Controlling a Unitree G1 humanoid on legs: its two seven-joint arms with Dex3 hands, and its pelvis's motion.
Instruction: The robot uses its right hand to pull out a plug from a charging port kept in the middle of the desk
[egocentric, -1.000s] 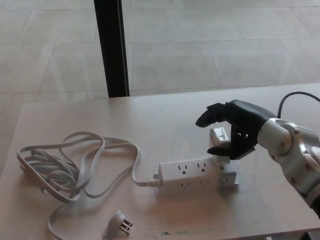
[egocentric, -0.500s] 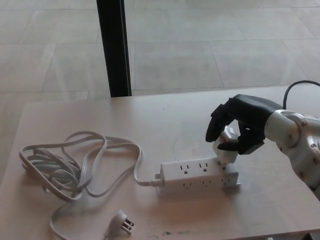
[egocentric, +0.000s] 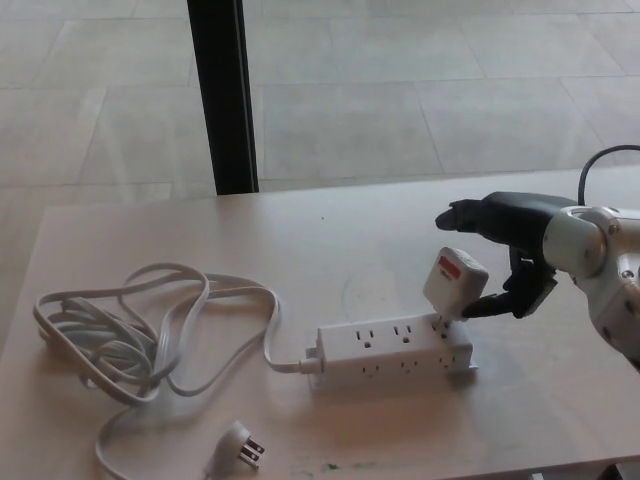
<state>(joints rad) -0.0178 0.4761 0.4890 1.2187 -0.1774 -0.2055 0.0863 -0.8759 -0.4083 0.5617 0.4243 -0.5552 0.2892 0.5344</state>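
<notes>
A white power strip (egocentric: 390, 352) lies in the middle of the desk (egocentric: 330, 235). At its right end a white plug (egocentric: 455, 280) with a red label is tilted to the right, its base still at the strip's last socket. My right hand (egocentric: 525, 235) is just right of it and open. The fingers (egocentric: 470, 215) stretch out above the plug without touching it. The thumb (egocentric: 495, 303) lies against the plug's lower right side. My left hand does not show.
The strip's white cord (egocentric: 150, 330) lies coiled on the left of the desk, and its own pronged plug (egocentric: 240, 447) rests near the front edge. A black pillar (egocentric: 222, 95) stands behind the desk. The front edge runs close below the strip.
My right hand, which had closed around the plug, has opened and its fingers have lifted. The plug now leans right instead of standing upright.
</notes>
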